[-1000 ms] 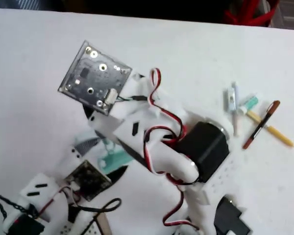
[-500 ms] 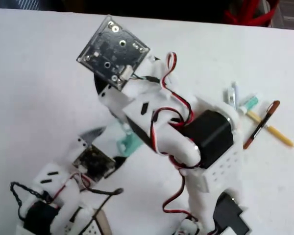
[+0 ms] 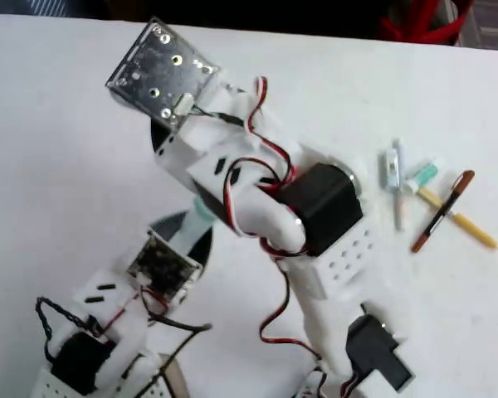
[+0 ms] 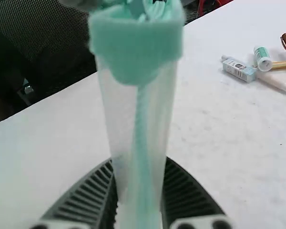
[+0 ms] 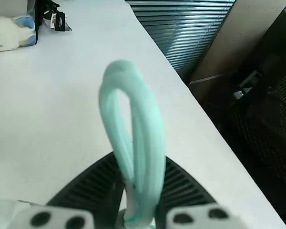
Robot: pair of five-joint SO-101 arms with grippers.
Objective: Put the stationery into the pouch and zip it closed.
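While the pouch (image 4: 136, 119) is pinched at centre-left by the left claw (image 4: 138, 210) and its mint loop (image 5: 133, 129) by the right claw (image 5: 140, 210), the stationery (image 3: 432, 199) is seen lying on the counter (image 3: 66, 166) at the right, so packing and zipping are judged undone.

The pouch (image 4: 138, 119), a narrow translucent sleeve with a mint-green band at its end, is standing lengthwise up the centre of the left wrist view, pinched in the left claw (image 4: 139, 202). In the high view it is showing left of centre as a pale mint strip. Its mint-green loop (image 5: 131, 143) is rising through the middle of the right wrist view, pinched in the right claw (image 5: 138, 195). The stationery is lying bunched together on the table (image 3: 66, 166) at the right of the high view: a pale blue box (image 3: 392, 170), a teal-capped tube (image 3: 422, 174), a brown pen (image 3: 441, 211) and a yellow pencil (image 3: 465, 222).
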